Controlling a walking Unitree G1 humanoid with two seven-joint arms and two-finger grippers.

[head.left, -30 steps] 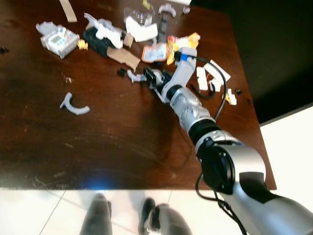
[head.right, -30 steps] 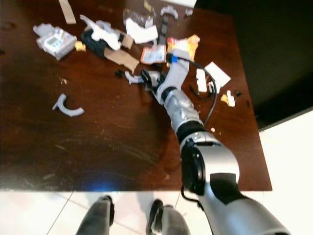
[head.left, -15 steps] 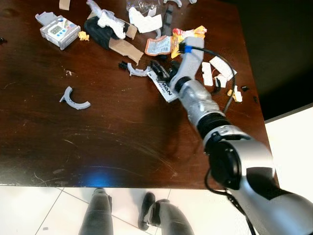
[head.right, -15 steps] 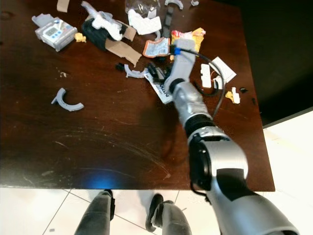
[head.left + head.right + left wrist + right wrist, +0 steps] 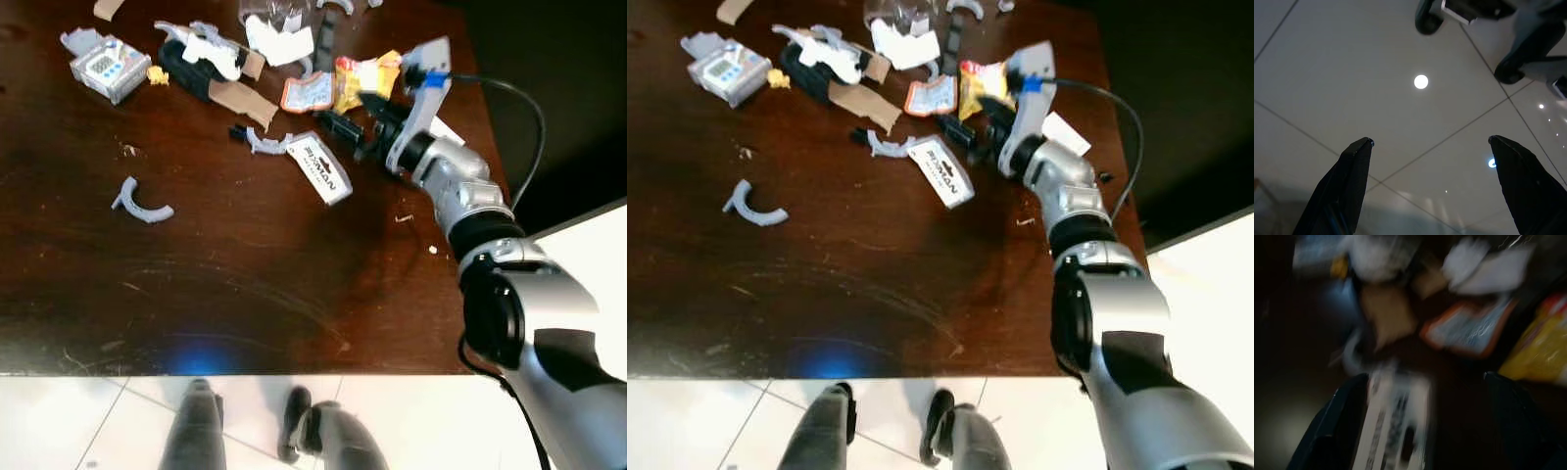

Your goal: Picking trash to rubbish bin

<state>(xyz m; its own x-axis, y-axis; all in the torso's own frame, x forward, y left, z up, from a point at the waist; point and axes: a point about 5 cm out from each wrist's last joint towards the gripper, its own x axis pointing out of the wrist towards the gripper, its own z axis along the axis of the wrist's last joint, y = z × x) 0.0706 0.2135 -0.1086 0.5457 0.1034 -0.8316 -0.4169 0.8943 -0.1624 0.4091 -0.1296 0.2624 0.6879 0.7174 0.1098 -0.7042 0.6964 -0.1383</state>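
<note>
Dark brown wood is what you are working over: the table (image 5: pixel 196 255) carries a scatter of trash along its far side. Your right gripper (image 5: pixel 364 125) reaches over the far right part of the table, its black fingers (image 5: pixel 341 125) pointing toward the litter, and the right wrist view shows its jaws standing apart with nothing between them. Just beyond the fingertips lies a white printed label strip (image 5: pixel 319 167), flat on the wood and apart from the fingers. Farther back you have an orange-edged packet (image 5: pixel 308 93) beside a yellow snack wrapper (image 5: pixel 364 73), the wrapper close to the gripper's wrist. A brown cardboard scrap (image 5: pixel 241 98) sits left of the packet, touching a black object (image 5: pixel 186 69) with crumpled white paper (image 5: pixel 214 51) on top of it. Near the far left corner you can see a small clear box with a blue-and-white face (image 5: pixel 105 69). A grey curved plastic piece (image 5: pixel 140 203) lies alone, well apart from the rest, on the left of the table. Another small grey curved piece (image 5: pixel 263 145) lies just left of the label strip.

Your left gripper (image 5: pixel 1430 186) hangs over pale floor tiles (image 5: pixel 1352 73), jaws wide apart and empty. The robot's feet (image 5: pixel 255 436) show at the near table edge.
</note>
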